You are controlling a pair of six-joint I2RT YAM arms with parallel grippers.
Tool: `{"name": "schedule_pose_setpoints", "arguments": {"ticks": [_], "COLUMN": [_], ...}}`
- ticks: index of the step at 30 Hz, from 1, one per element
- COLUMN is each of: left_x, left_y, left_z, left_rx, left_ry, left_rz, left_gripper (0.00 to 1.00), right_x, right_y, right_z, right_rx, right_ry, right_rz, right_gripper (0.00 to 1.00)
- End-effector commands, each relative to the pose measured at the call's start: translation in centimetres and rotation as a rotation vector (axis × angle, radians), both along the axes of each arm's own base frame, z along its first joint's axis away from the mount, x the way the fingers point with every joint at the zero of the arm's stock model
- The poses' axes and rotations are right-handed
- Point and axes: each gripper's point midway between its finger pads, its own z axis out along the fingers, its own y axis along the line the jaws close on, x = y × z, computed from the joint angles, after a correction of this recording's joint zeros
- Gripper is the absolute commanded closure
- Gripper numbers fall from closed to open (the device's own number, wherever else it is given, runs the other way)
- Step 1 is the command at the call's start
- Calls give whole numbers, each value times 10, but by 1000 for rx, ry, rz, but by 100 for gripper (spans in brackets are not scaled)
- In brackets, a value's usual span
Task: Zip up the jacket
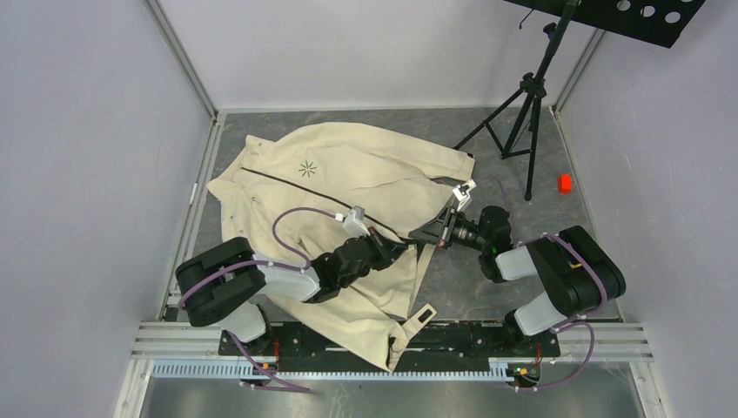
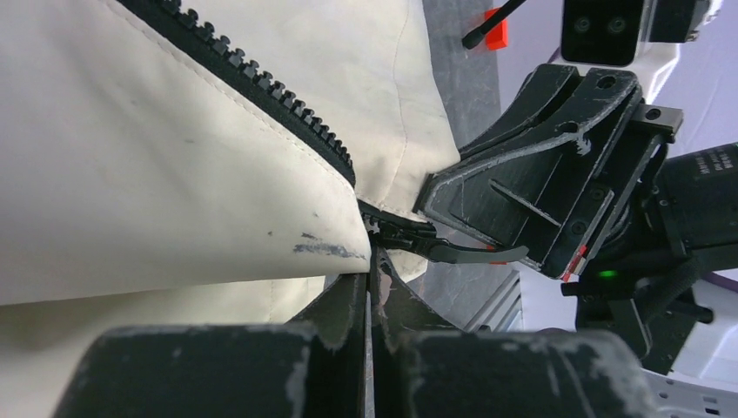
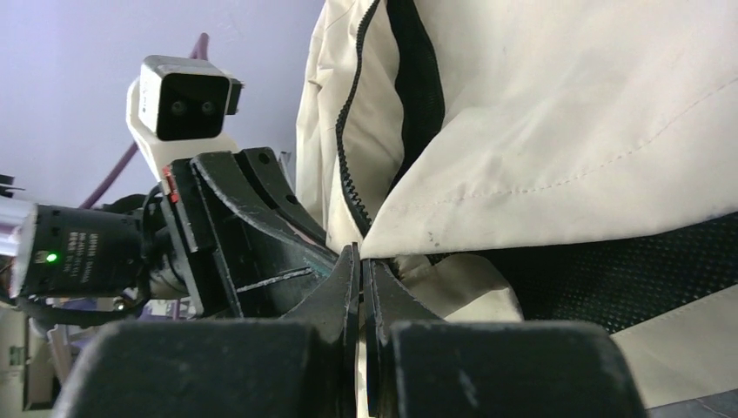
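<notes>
Pinching jacket (image 1: 348, 187) hem at zipper (image 2: 261, 83) bottom w/ L gripper (image 2: 372, 261), fingers closed; clamping jacket edge just beside zipper w/ R gripper (image 3: 359, 255), closed too.

One cream jacket (image 1: 348, 187) lies on the one bench (image 1: 487, 292), with a single dark zipper line (image 1: 278, 178), one zipper pull (image 2: 461, 253) and one black starburst logo (image 1: 306, 168). There are two robot arms, a left arm (image 1: 261, 279) and a right arm (image 1: 557, 261). Each has one end effector, making two: the left end effector (image 2: 372, 266) and the right end effector (image 3: 359, 261). Also counted are one black tripod (image 1: 526, 104), one black perforated panel (image 1: 627, 17) and one small red object (image 1: 565, 183).
</notes>
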Motion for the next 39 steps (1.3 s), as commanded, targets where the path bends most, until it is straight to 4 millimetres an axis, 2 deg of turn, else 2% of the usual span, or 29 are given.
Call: {"name": "schedule_pose_setpoints", "arguments": {"ticks": [1,4,8,16,23,29,33,39], "left_x": [-4,-2,-6,-9,-9,-8,-8,-8], "left_y": [-28,-25,-21,-35,-27,-26,-25,-24], "left_z": [61,65,61,66,47,41,36,26], "left_rx": [-116,-118,-157,-229,-218,-258,-254,-223], "left_ry": [-51,-61,-47,-53,-9,12,20,21], "left_rz": [-54,-39,-36,-92,-86,-91,-91,-97], "left_gripper": [98,98,98,98,98,98,98,98], "right_x": [12,11,12,8,6,0,1,6], "right_y": [-1,-2,-2,-1,-7,-10,-12,-19], "right_z": [-4,-6,-6,-6,-14,-21,-21,-28], "right_rx": [-77,-90,-108,-125,-207,-224,-252,-338], "right_ry": [-65,-68,-79,-87,-103,-93,-109,-122], "right_rz": [-51,-54,-53,-55,-54,-47,-51,-57], "right_gripper": [100,100,100,100,100,99,94,76]}}
